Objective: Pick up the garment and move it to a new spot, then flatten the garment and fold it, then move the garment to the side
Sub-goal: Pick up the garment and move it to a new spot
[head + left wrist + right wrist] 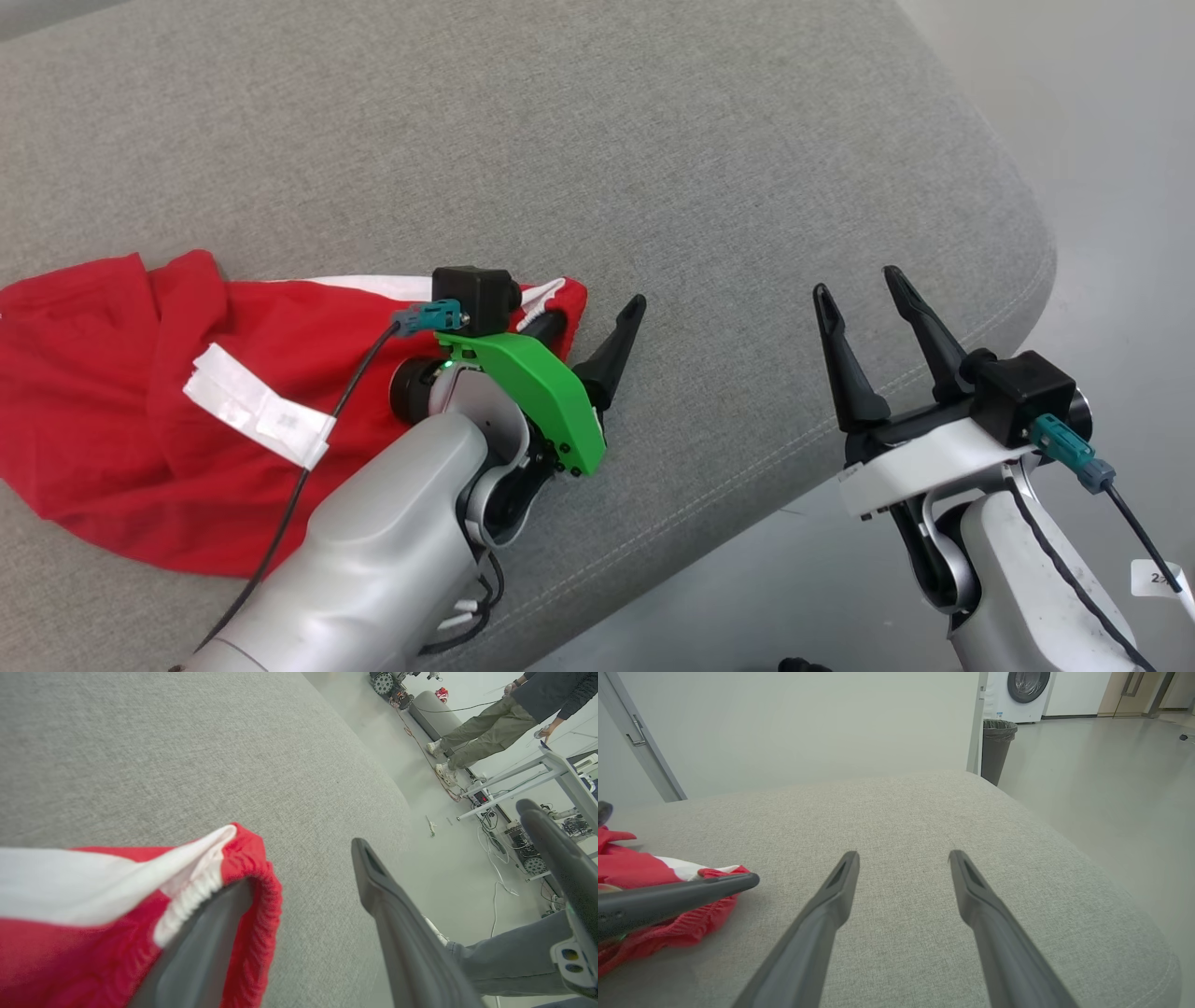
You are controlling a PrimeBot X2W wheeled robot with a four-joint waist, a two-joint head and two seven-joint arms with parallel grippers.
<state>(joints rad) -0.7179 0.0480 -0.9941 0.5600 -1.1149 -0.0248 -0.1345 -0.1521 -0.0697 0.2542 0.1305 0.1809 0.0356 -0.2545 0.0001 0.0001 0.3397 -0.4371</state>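
Left hand [597,315] gapes wide, gripping nothing, one finger against the crumpled red white-striped garment [112,392] on the grey fabric cushion [653,140]; right hand [857,283] spread wide, empty.

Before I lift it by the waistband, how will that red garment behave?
Probably floppy: the red garment lies in soft crumpled folds on the grey cushion, so it should drape from any grip point. Likely light, since the cloth looks thin. Its gathered waistband, draped over one finger of the open left tool, may stretch and snag rather than slip.
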